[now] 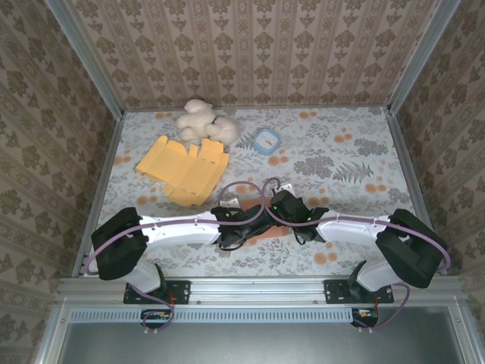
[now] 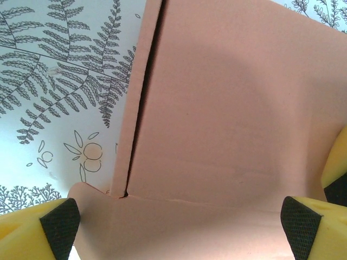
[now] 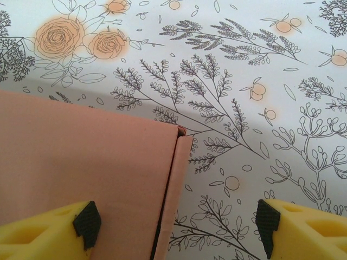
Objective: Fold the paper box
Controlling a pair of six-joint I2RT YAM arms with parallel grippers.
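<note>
Table (image 1: pixel 356 174), flowered cloth. Yellow flat carton (image 1: pixel 186 171) lies unfolded at back left, well apart from the arms, probably a spare. Pink paper box (image 1: pixel 261 234) sits near centre under both wrists, where both arms can reach it. Left gripper (image 2: pixel 179 227) is spread wide over the top panel, gripping nothing, likely lined up on the flap seam. Right gripper (image 3: pixel 178 222) is also wide, straddling the box's side edge, nothing held. White plush (image 1: pixel 203 121) and small blue item (image 1: pixel 267 141) sit at the back, out of the way.
</note>
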